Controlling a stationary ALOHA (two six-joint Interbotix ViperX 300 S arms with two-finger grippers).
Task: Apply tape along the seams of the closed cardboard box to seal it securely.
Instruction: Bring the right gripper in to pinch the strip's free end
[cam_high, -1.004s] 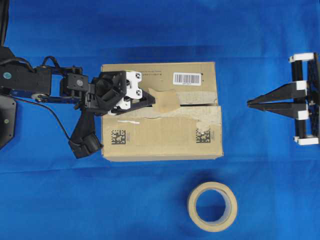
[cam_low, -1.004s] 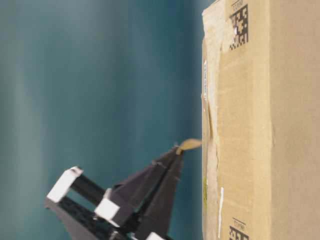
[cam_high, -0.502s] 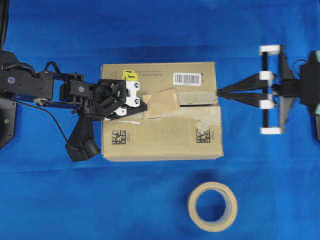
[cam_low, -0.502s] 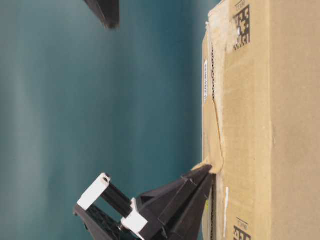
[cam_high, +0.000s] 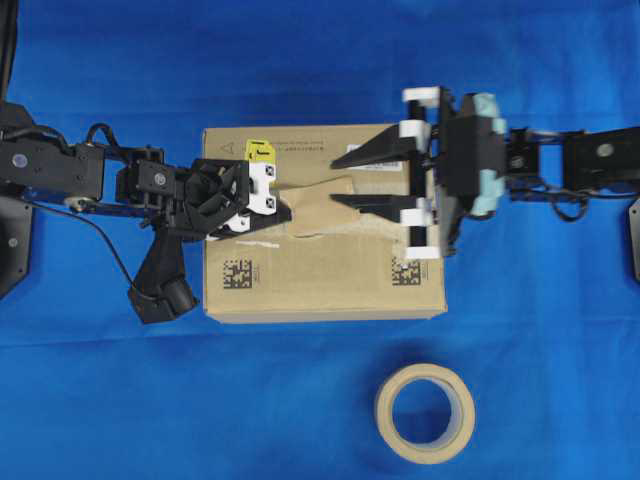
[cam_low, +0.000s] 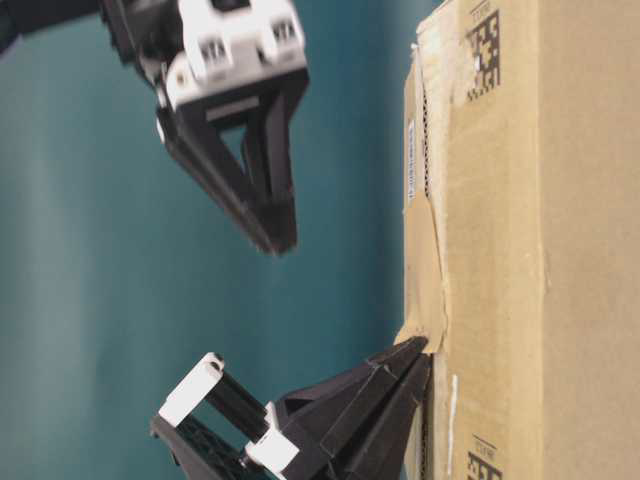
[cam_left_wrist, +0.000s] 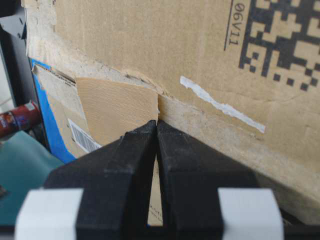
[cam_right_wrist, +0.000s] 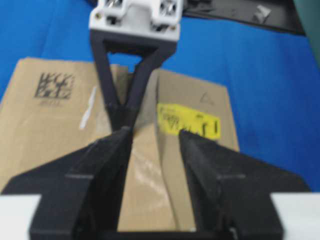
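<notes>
So your left hand (cam_high: 288, 212) is pinching one end of the short tan-brown tape strip (cam_high: 325, 205) over the brown cardboard box (cam_high: 320, 285) top seam (cam_high: 385, 212), while your right hand (cam_high: 340, 182) hovers wide open above it, probably to press it flat.

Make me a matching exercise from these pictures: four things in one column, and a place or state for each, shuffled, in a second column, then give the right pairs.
Column one
1. left gripper
2. right gripper
3. tan ring-shaped tape roll
4. yellow sticker

Column two
A. lying on the blue cloth, apart from the brown cardboard box
B. stuck on the box top near a corner
C. shut on one end of the short tan-brown strip of packing tape
D. jaws open, above the box top

Pairs: 1-C, 2-D, 3-A, 4-B
</notes>
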